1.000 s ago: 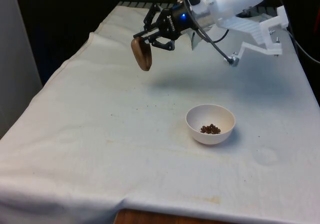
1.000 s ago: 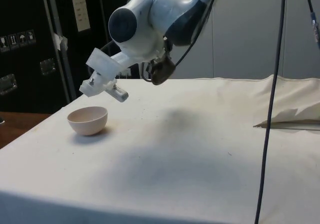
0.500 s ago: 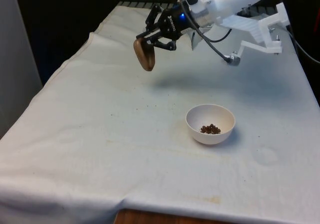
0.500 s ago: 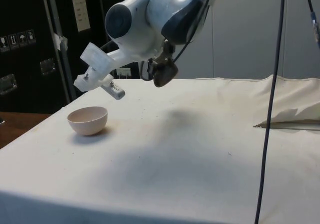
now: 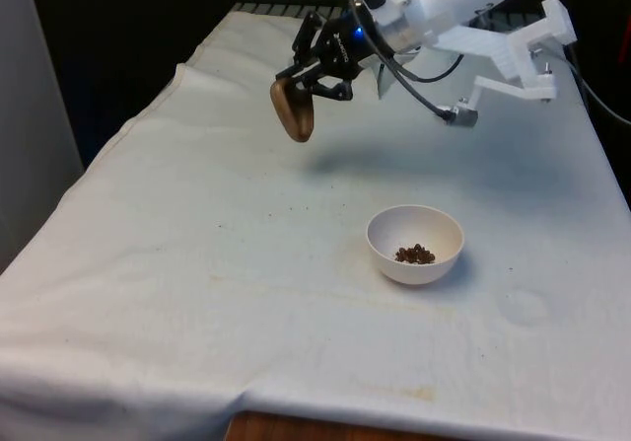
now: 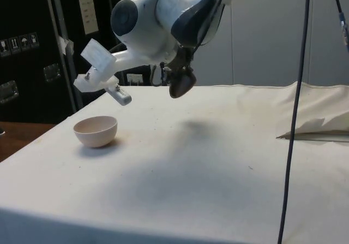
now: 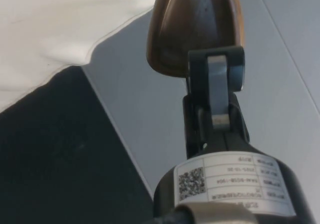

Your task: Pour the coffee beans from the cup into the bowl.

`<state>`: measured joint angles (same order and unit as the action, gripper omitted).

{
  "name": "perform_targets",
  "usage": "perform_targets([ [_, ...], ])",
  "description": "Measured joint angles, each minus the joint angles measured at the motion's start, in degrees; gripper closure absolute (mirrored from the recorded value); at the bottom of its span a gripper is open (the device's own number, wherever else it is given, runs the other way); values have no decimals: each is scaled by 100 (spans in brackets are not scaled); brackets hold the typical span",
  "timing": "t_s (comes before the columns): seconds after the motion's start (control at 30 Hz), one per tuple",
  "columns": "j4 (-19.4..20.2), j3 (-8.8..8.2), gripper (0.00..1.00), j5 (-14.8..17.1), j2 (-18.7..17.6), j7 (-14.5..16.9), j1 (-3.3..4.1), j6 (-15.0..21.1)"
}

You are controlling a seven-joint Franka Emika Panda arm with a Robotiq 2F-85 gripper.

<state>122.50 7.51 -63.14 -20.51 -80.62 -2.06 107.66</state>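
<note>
A brown wooden cup [image 5: 293, 110] hangs tipped on its side high above the table, toward the far end, with my gripper [image 5: 311, 78] shut on its rim. The side view has the cup [image 6: 181, 82] under the wrist, and the wrist view has the cup [image 7: 192, 26] just past one black finger [image 7: 218, 91]. A white bowl [image 5: 415, 244] stands on the cloth nearer the camera and to the front view's right of the cup, with a small heap of coffee beans [image 5: 415, 255] in its bottom. The bowl [image 6: 96, 131] is well apart from the cup.
The white cloth [image 5: 197, 263] covers the whole table, with folds along its edge on the front view's left. A black cable [image 6: 294, 113] hangs down in the side view, and a cloth fold [image 6: 316, 126] lies at that view's right.
The gripper with the cup has drifted slightly to the front view's right and a touch lower, turning a little. The bowl and beans have not moved.
</note>
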Motion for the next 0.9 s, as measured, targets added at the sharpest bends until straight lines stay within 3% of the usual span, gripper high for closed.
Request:
perform_targets([
  [0.9,-74,-126,100,1014,0,6,-6,390],
])
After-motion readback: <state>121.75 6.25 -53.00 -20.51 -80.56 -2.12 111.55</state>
